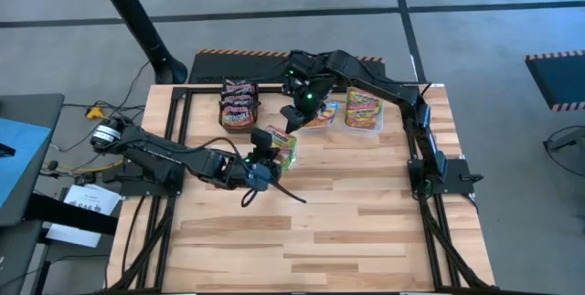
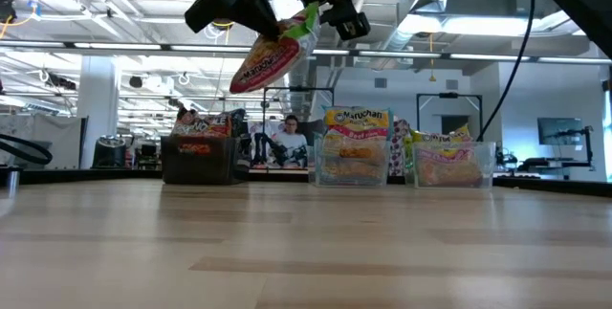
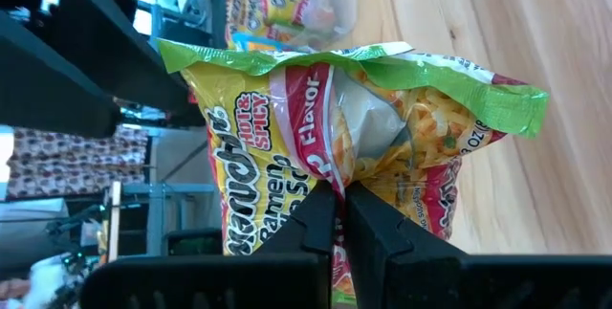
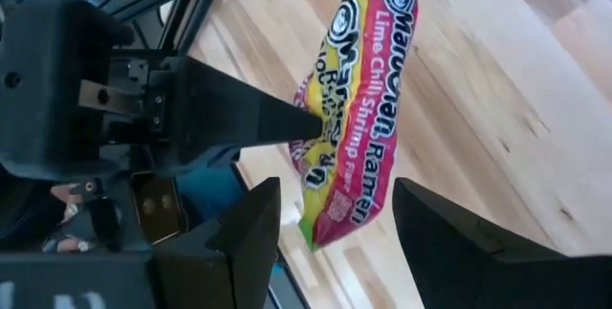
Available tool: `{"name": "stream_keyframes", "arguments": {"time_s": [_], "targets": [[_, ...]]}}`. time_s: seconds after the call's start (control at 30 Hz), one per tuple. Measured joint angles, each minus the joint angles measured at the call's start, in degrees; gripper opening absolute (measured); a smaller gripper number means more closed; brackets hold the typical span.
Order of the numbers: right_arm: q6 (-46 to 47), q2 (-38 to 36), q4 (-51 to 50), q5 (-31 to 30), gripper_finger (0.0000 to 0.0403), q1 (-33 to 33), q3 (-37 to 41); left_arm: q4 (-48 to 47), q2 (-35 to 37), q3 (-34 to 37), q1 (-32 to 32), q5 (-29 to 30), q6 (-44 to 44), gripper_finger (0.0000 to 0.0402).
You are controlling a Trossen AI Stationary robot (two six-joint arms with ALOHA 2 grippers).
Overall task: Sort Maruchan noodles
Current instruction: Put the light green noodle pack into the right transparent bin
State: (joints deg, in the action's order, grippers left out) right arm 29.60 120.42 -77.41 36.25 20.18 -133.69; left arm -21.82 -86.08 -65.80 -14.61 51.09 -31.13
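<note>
A green-and-yellow-edged Maruchan noodle packet (image 1: 283, 146) hangs in the air over the table's middle, and my left gripper (image 1: 271, 155) is shut on it. The low view shows the packet (image 2: 273, 55) tilted high above the wood. My right gripper (image 1: 294, 117) hovers just beyond the packet on its far side. It is open, and in its wrist view its fingers (image 4: 253, 223) stand apart with the packet (image 4: 359, 108) past them. More noodle packets sit in a black box (image 1: 239, 103) and in two clear tubs (image 1: 320, 114) (image 1: 364, 110). My left gripper pinches the packet between its two fingers (image 3: 320, 218), about midway along one long edge (image 4: 308, 129). The fingers come from the table's left, slanting a little downward and lying across that edge. The packet is lifted clear and tilted, its green end (image 2: 306, 22) uppermost.
The black box and the two tubs stand in a row along the far edge. The near half of the wooden table (image 1: 320, 231) is bare. Dark frame rails (image 1: 430, 222) run along both sides. A person (image 2: 290, 137) sits in the room behind.
</note>
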Motion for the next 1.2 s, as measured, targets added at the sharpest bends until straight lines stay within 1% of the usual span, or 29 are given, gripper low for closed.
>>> {"name": "stream_keyframes", "arguments": {"time_s": [0.27, 0.4, 0.53, 0.7, 0.8, 0.9, 1.13, 1.2], "targets": [[0.68, 0.0, -0.2, -0.44, 0.0228, -0.34, 0.0, 2.34, 0.0, 0.0, 0.0, 4.17, -4.58, 0.0], [3.16, 0.0, -0.2, -0.47, 0.0228, -0.33, 0.0, 2.77, 0.0, 0.0, 0.04, 4.46, -5.99, 0.0], [4.05, 0.0, -0.13, -0.77, 0.0228, -0.61, 0.0, 5.95, 0.0, 0.0, 0.28, 5.39, -8.5, 0.0], [5.24, 0.0, -0.05, -2.98, 0.0228, -1.2, 0.0, 9.64, 0.0, 0.0, 0.8, 6.7, -11.71, 0.0], [5.58, 0.0, -0.13, -3.13, 0.0219, -1.44, 0.0, 9.64, 0.0, 0.0, 1.41, 6.69, -12.62, 0.0], [5.58, 0.0, -0.17, -3.47, 0.0194, -1.68, 0.0, 9.6, 0.0, 0.0, 1.89, 6.59, -12.15, 0.0], [4.69, 0.0, -0.36, -3.98, 0.0079, -1.73, 0.0, 9.38, 0.0, 0.0, 2.63, 5.64, -10.34, 0.0], [4.54, 0.0, -0.38, -3.92, 0.0056, -1.77, 0.0, 9.29, 0.0, 0.0, 2.62, 5.06, -10.06, 0.0]]}}
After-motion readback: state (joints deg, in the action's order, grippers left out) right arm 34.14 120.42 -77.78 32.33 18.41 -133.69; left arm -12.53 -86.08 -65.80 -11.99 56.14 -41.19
